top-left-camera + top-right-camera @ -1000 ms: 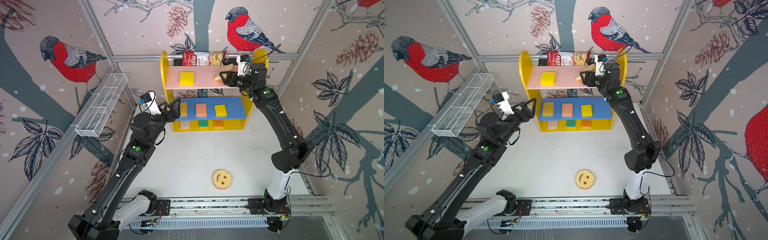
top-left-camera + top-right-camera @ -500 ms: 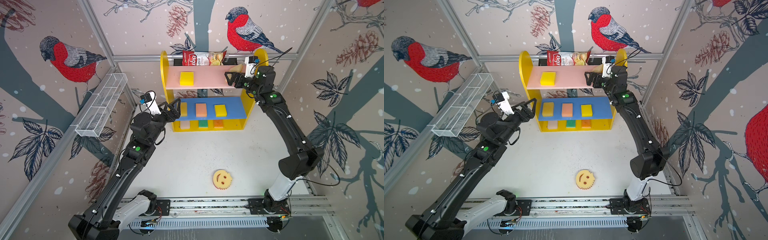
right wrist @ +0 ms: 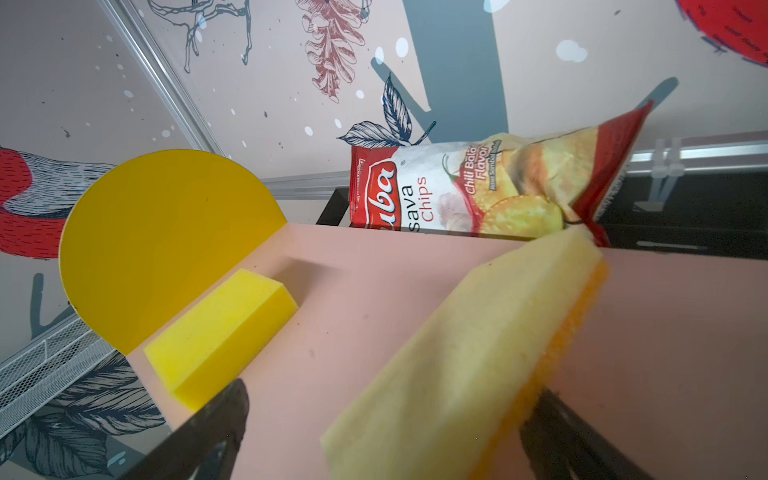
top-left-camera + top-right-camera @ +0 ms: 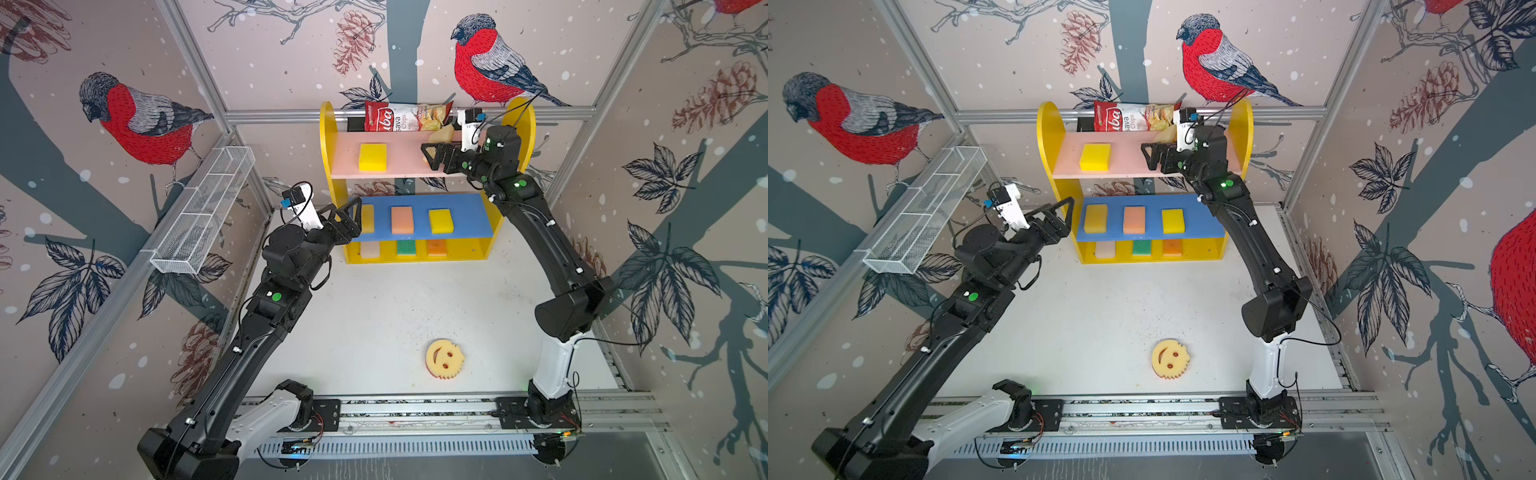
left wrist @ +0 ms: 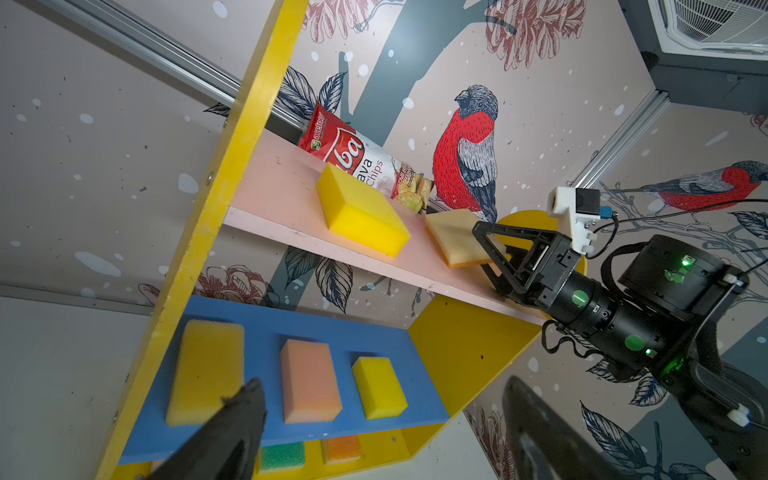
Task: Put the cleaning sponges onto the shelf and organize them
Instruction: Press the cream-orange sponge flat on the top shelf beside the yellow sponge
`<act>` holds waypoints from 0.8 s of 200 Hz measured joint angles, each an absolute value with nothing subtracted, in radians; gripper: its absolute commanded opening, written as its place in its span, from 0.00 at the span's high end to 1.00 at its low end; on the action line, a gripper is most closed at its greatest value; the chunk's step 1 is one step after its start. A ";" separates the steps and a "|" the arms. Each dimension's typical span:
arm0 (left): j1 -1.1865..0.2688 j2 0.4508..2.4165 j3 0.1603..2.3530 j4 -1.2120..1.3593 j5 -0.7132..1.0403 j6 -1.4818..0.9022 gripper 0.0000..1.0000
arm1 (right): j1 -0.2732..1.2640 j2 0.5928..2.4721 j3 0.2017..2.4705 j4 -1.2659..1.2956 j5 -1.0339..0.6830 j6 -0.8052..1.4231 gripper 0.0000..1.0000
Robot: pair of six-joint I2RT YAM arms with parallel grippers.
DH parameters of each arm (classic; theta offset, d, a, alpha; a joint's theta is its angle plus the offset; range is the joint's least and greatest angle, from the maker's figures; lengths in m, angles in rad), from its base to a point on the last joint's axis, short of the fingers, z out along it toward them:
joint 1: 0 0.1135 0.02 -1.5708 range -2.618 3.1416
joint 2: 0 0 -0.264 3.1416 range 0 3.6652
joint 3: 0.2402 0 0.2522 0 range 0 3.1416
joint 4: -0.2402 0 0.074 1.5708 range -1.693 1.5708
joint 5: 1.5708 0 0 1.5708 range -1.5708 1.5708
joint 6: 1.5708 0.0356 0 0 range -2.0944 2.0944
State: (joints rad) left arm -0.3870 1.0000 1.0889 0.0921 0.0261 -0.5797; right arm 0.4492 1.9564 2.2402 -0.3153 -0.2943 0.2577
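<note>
Now, in both top views you have the shelf (image 4: pixel 326 141) against the back wall, with the right gripper (image 4: pixel 428 156) reached in over its pink top board (image 4: pixel 407 166). A cream sponge (image 4: pixel 442 135) lies tilted there by the chips bag (image 4: pixel 403 117). A yellow sponge (image 4: pixel 372 156) lies flat further left on the same board. The blue middle board (image 4: pixel 469 216) carries three sponges in a row, and the yellow base (image 4: pixel 469 251) holds three more. The smiley-face sponge (image 4: pixel 1170 359) sits alone on the white floor (image 4: pixel 1100 324), well apart from the shelf. Your left gripper (image 4: pixel 357 219) hangs by the shelf's left side, level with the blue middle board.

From the left wrist, the left gripper's jaws stand spread with nothing between them. You also see the right gripper (image 5: pixel 484 249) at the near end of the cream sponge (image 5: pixel 453 237).

From the right wrist, the jaws are released wide. One finger (image 3: pixel 224 411) stands well clear of the cream sponge (image 3: pixel 478 332), which leans with its orange scrub side toward the other finger and its far corner up at the chips bag (image 3: pixel 478 191)
</note>
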 measured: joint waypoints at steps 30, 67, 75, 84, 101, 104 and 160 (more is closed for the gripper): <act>-0.387 0.992 1.089 0.090 0.026 -0.579 0.12 | 0.441 1.958 2.244 -0.323 -0.319 0.258 0.01; -0.387 1.005 1.101 0.093 0.027 -0.577 0.12 | 0.373 1.829 2.019 -0.187 -0.382 0.303 0.12; -0.387 1.011 1.102 0.094 0.029 -0.577 0.12 | 0.354 1.805 1.980 -0.159 -0.400 0.326 0.20; -0.387 1.019 1.103 0.094 0.036 -0.577 0.12 | 0.335 1.795 1.959 -0.138 -0.425 0.352 0.37; -0.387 1.035 1.107 0.096 0.056 -0.579 0.13 | 0.319 1.803 1.963 -0.128 -0.436 0.384 0.89; -0.387 1.039 1.109 0.097 0.060 -0.580 0.13 | 0.318 1.806 1.964 -0.129 -0.440 0.392 0.91; -0.390 1.102 1.169 0.117 0.151 -0.606 0.14 | 0.317 1.810 1.970 -0.190 -0.488 0.447 0.91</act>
